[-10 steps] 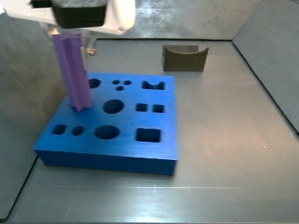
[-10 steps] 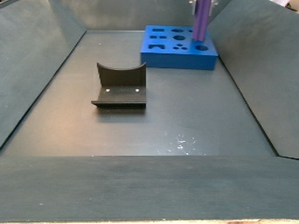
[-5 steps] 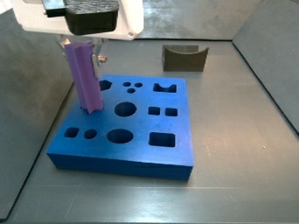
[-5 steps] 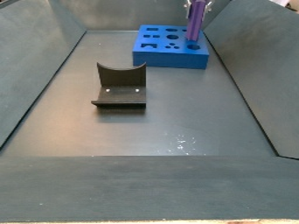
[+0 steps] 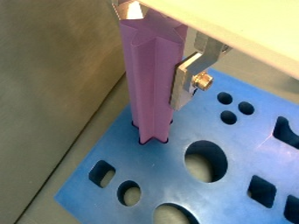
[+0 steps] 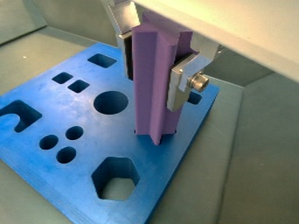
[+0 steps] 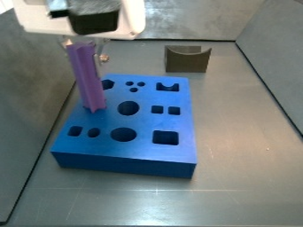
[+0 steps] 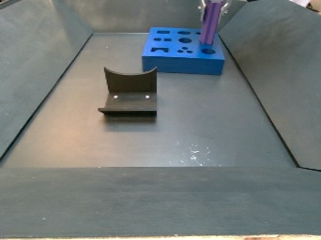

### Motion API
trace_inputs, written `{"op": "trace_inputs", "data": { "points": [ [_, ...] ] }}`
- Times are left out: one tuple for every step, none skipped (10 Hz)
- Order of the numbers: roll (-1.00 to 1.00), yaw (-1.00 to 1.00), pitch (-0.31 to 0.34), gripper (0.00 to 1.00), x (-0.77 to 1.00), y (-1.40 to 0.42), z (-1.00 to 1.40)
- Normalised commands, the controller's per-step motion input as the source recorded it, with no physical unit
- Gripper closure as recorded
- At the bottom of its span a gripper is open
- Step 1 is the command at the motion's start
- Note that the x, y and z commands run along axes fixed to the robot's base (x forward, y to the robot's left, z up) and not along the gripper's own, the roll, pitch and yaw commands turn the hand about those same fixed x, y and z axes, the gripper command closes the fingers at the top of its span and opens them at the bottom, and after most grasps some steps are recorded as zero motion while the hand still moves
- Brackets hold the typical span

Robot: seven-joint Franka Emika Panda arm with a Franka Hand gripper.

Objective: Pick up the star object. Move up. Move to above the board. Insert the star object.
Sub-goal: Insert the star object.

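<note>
The star object [image 7: 85,75] is held upright by the gripper [image 7: 91,34], clamped near its top, its lower end seated at a hole by the board's [image 7: 136,142] edge. Insertion is best done by a straight push (points kept matched to the cut-out), with no tilt.

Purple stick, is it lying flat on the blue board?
No, the purple stick stands upright, held by the pincer, its lower end at the blue board.
</note>
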Motion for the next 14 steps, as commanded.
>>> {"op": "trace_inputs", "data": {
  "points": [
    [0.05, -0.01, -0.010, 1.00, 0.00, -0.20, -1.00],
    [0.05, -0.03, -0.007, 1.00, 0.03, -0.13, -1.00],
    [0.03, -0.03, -0.003, 1.00, 0.06, -0.11, -1.00],
    [0.05, -0.02, -0.009, 1.00, 0.07, -0.07, -1.00],
    [0.05, 0.00, -0.011, 1.00, 0.07, -0.05, -1.00],
    [0.05, 0.00, -0.059, 1.00, 0.07, 0.00, -1.00],
    [-0.04, 0.02, 0.000, 1.00, 0.00, 0.00, -0.05],
    [0.09, 0.03, -0.221, 1.00, -0.23, -0.14, -0.72],
    [0.07, 0.03, -0.124, 1.00, -0.55, -0.19, -0.99],
    [0.05, 0.00, -0.113, 1.00, -0.53, -0.24, -1.00],
    [0.06, 0.05, -0.141, 1.00, -0.31, -0.24, -0.98],
    [0.00, 0.00, -0.019, 1.00, 0.00, 0.00, 0.00],
    [0.00, 0.00, -0.004, 1.00, 0.00, 0.00, 0.00],
    [0.00, 0.00, -0.043, 1.00, -0.01, 0.00, -0.03]
  ]
}}
